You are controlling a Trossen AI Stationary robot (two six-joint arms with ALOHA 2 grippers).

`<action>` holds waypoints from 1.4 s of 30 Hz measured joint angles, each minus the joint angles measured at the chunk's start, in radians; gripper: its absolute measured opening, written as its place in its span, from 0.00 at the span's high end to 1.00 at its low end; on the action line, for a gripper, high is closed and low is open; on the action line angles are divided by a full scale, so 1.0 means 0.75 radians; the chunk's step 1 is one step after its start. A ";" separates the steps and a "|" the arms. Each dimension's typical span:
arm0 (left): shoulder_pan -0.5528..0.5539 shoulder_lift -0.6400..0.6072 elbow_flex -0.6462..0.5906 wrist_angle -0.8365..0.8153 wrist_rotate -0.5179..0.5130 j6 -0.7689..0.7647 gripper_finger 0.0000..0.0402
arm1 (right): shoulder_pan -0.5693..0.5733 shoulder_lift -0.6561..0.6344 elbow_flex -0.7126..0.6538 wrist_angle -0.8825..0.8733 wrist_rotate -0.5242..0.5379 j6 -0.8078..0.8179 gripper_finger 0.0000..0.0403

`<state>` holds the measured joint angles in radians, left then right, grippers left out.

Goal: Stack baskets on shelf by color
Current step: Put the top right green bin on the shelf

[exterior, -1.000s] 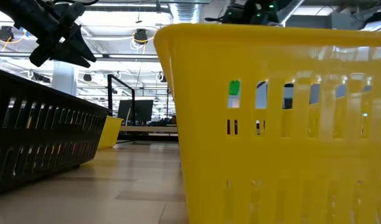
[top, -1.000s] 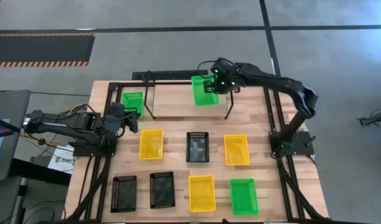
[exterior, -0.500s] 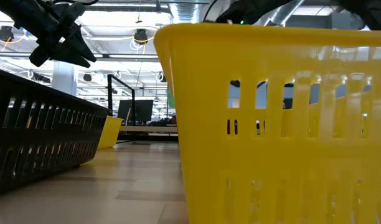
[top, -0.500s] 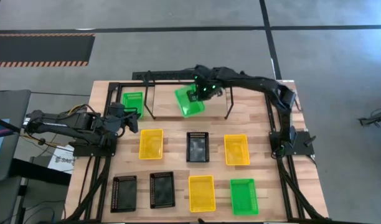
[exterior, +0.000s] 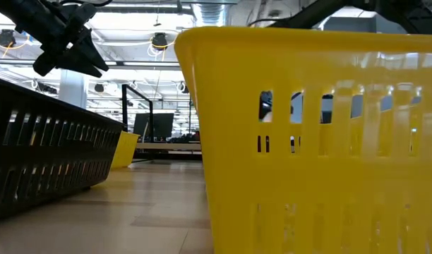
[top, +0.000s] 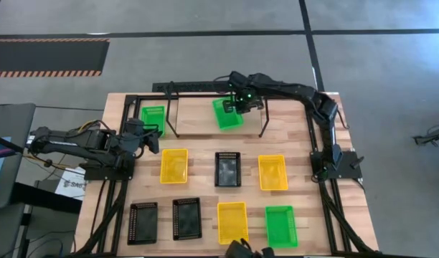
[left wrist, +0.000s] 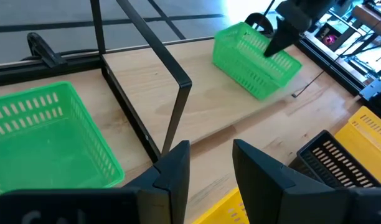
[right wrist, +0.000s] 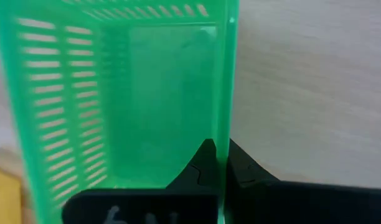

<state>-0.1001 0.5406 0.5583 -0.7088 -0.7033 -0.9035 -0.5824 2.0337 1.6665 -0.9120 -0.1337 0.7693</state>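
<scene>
My right gripper (top: 239, 100) is over the shelf (top: 198, 125), shut on a bright green basket (top: 228, 113). The left wrist view shows that basket (left wrist: 256, 59) tilted above the shelf board (left wrist: 178, 99); whether it touches the board I cannot tell. A second green basket (top: 153, 118) stands on its base on the tabletop beside the shelf's left end. My left gripper (left wrist: 209, 165) waits open near it, at the table's left side, touching nothing. The other baskets lie on the tabletop nearer to me. My right gripper holds the green basket by one side wall, at its rim (right wrist: 226, 93). The wall is pinched between the two fingers, one finger (right wrist: 202, 163) inside the basket and one (right wrist: 243, 169) outside. The fingers come from above and from the table's right. The basket hangs tilted.
Across the table's middle stand a yellow basket (top: 173, 165), a black one (top: 227, 169) and a yellow one (top: 272, 172). Near the front edge are two black baskets (top: 143, 222) (top: 186, 218), a yellow one (top: 232, 222) and a green one (top: 280, 226). The shelf's upright black rods (left wrist: 172, 93) stand at both its ends.
My right gripper has carried the green basket over the shelf toward the table's left and near side, turning it askew, then back a little to the right, where the basket sits straighter. It looks lower than a second ago.
</scene>
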 joint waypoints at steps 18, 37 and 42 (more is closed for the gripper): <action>0.001 0.000 0.000 0.000 -0.001 0.000 0.73 | -0.067 -0.142 -0.102 -0.121 0.147 0.000 0.99; 0.000 0.000 0.000 0.002 -0.003 -0.001 0.73 | -0.015 -0.130 -0.123 -0.104 0.146 0.014 0.98; 0.000 0.000 0.000 0.002 -0.004 -0.001 0.73 | -0.008 -0.130 -0.123 -0.104 0.147 -0.020 0.88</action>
<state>-0.1000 0.5405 0.5583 -0.7074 -0.7059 -0.9042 -0.5884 1.9362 1.5742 -0.9899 -0.0235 0.7540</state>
